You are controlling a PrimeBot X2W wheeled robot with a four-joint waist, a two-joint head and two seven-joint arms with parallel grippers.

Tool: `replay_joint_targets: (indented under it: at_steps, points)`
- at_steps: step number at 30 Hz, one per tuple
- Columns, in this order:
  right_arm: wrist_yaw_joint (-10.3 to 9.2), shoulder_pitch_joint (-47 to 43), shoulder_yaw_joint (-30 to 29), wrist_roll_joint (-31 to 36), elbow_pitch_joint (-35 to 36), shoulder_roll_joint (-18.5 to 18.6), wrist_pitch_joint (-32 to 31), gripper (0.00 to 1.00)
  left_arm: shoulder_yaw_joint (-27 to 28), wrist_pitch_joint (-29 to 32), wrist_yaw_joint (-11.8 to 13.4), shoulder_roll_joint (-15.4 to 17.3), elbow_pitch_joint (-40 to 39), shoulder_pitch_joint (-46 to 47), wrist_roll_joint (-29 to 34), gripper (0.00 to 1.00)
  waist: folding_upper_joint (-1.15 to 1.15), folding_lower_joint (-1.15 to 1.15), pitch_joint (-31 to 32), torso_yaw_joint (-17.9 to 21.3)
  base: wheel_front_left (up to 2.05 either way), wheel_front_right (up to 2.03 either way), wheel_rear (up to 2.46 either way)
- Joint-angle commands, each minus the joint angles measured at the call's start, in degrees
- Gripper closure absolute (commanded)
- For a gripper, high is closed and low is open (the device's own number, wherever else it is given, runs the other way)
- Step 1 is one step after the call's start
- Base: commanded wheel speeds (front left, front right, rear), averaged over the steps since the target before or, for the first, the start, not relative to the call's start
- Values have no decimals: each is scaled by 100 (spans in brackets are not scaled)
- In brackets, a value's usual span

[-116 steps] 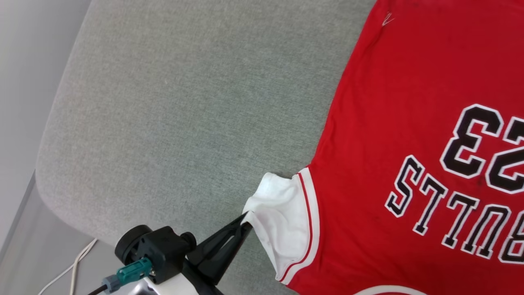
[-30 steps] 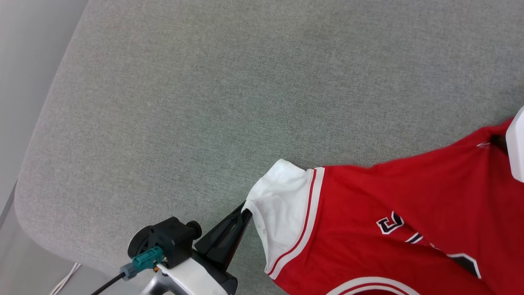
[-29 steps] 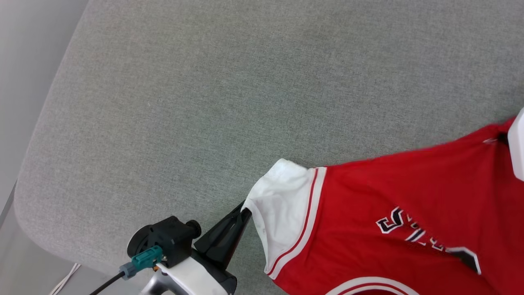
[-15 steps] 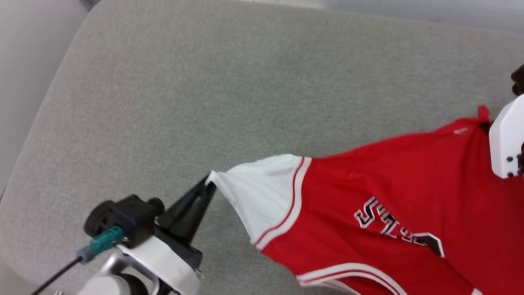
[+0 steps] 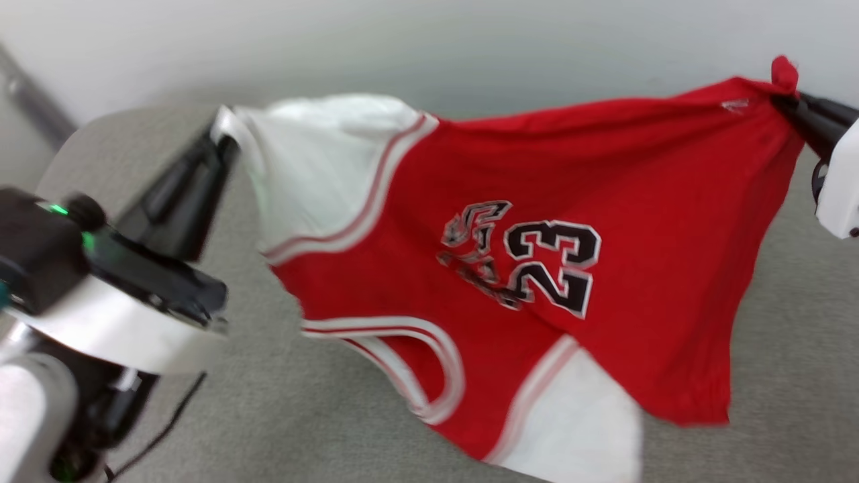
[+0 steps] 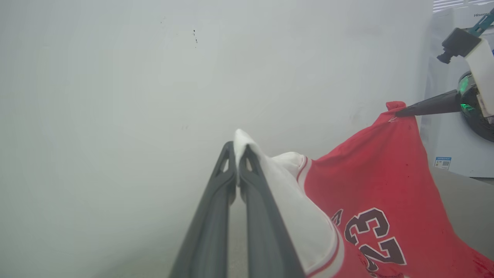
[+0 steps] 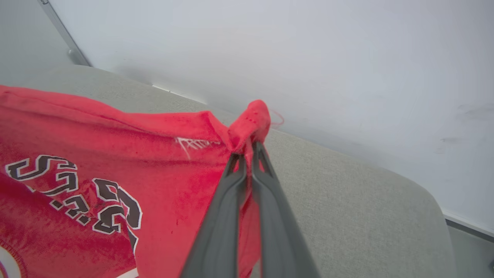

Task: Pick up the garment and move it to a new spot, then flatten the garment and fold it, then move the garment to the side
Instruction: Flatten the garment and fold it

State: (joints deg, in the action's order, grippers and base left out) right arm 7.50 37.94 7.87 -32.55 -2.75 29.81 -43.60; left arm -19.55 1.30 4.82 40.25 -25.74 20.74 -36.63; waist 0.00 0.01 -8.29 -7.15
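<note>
Hanging spread between both grippers, the red jersey (image 5: 470, 201) is held up over the grey upholstered seat (image 5: 792, 349), with its number 23 showing in the head view. Left gripper (image 5: 225, 137): fingers pressed together on the white sleeve edge. Right gripper (image 5: 782, 100): fingers pinched tight on a bunched red corner. Whether the lowest white panel touches the seat cannot be told.

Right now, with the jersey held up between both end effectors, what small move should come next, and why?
Probably raise both arms together, keeping them apart, further above the grey cushion. The left end effector pinches a white sleeve corner, the right end effector a red corner; the jersey hangs stretched between them, sagging, so higher arms should lift it clear.
</note>
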Motion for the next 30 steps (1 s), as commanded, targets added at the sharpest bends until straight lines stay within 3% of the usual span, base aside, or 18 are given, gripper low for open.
replay_joint_targets:
  at_steps: [1,10,21,30]
  points:
    - [-2,120,-54,-57,173,-17,35,100,130,37,37,46,-62,210,-44,100,0,-1,312,366,0,0,0]
    - [-2,157,-299,-263,1193,-205,12,100,758,313,248,213,-261,1064,-288,100,0,-1,337,931,0,0,0]
    - [-2,470,-710,-44,2043,-616,69,100,1054,746,400,298,-328,2407,-423,100,0,-1,-158,1315,0,0,0]
    - [-2,1516,-751,270,1758,-843,342,100,867,958,12,255,598,4247,-383,100,0,-1,-1203,1419,0,0,0]
